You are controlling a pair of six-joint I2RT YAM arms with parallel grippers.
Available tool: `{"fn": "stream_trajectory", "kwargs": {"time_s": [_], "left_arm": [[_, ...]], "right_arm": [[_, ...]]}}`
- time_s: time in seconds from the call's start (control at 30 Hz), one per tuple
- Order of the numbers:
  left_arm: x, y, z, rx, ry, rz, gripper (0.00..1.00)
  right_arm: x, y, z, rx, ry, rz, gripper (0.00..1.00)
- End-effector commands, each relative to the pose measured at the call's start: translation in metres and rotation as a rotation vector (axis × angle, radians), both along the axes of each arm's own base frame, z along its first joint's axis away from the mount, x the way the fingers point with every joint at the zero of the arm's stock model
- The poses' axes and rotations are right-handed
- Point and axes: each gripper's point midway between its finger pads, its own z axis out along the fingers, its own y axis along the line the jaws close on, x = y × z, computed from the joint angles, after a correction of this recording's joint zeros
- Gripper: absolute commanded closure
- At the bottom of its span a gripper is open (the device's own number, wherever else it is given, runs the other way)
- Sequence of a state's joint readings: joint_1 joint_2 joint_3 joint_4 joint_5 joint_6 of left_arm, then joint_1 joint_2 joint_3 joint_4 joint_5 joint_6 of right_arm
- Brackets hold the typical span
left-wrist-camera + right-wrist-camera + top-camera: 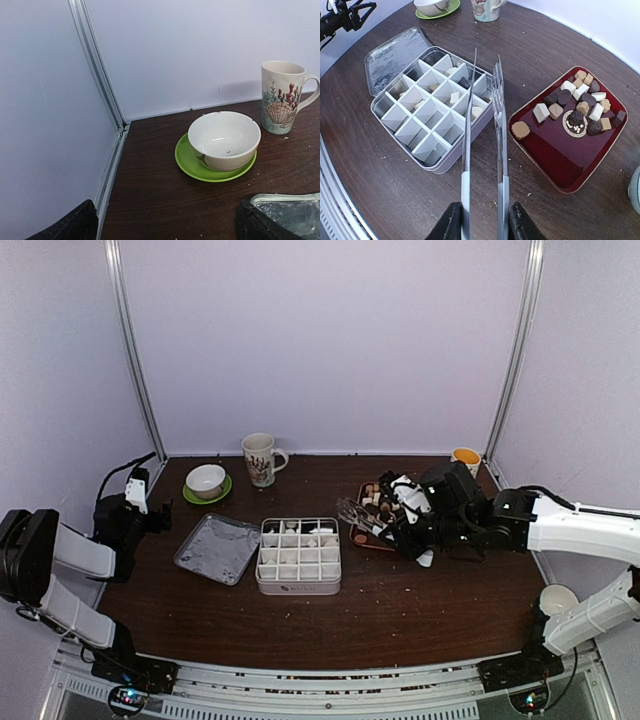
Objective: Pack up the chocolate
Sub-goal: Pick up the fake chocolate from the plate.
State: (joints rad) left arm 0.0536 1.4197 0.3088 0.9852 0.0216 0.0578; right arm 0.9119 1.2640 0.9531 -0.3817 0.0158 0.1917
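Brown tabletop (400, 610): right pincer (485, 222) grips the tongs (499, 100), left pincer (165, 225) spread wide.

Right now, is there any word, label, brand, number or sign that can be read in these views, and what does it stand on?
No text can be read in any view.
On the divided box: a small dark mark on the front wall, too small and blurred to read.
On the mug: a painted shell and red coral only, no lettering.
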Motion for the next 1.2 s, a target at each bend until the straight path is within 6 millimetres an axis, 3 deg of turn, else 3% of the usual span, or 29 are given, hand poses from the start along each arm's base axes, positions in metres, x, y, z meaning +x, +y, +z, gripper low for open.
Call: {"fn": "stream_trajectory", "kwargs": {"time_s": [0.0, 0.47, 1.17], "left_arm": [[0.005, 0.004, 0.013, -0.006, -0.044, 0.013, 0.02], [0.005, 0.004, 0.014, -0.006, -0.045, 0.013, 0.02], [0.005, 0.004, 0.014, -0.006, -0.045, 0.013, 0.02]], "right_arm": [[0.008, -0.019, 0.001, -0.001, -0.003, -0.1, 0.68], [0.009, -0.038, -0.01, -0.05, 0.058, -0.15, 0.68], [0.006, -0.058, -0.01, -0.068, 0.06, -0.174, 0.68]]}}
